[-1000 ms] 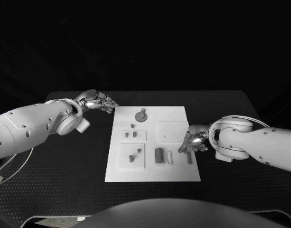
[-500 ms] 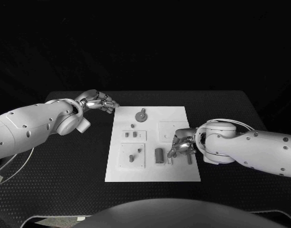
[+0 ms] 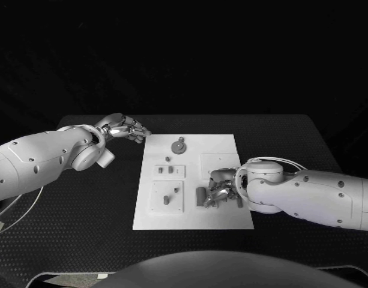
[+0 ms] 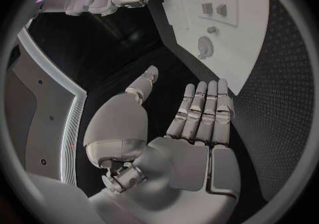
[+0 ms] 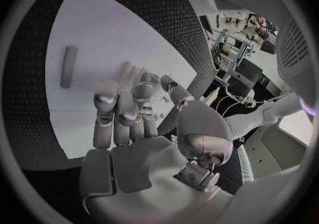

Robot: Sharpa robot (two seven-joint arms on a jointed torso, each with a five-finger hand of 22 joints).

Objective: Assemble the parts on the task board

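The task board point(image 3: 193, 180) lies in the middle of the frame on the black bench point(image 3: 80, 210), and most of the work looks undone. Several parts sit on it: a round part point(image 3: 179, 146) near its upper edge, two small parts point(image 3: 168, 170) in a raised block at centre left, a small peg point(image 3: 166, 200) with another part point(image 3: 176, 189) just above it on a square plate at lower left, a dark upright block point(image 3: 201, 196) at lower centre, and a thin rod point(image 3: 240, 201) at lower right. Whether any of these is already seated in its final place cannot be told.

The right hand point(image 3: 220, 191) is over the lower centre of the board, just beside the dark block, its fingers curled downward. In the right wrist view the fingers point(image 5: 116, 109) are bent over the white board with the rod point(image 5: 67, 66) lying apart from them; whether they are clamped on anything I cannot tell.

The left hand point(image 3: 125, 128) hovers at the upper left corner of the board, off its edge, holding nothing. In the left wrist view its fingers point(image 4: 202, 109) are stretched out side by side with the thumb standing away.

My judgement: the task is at an early stage, with the right hand about to take a part near the block, and nearly all assembly left.
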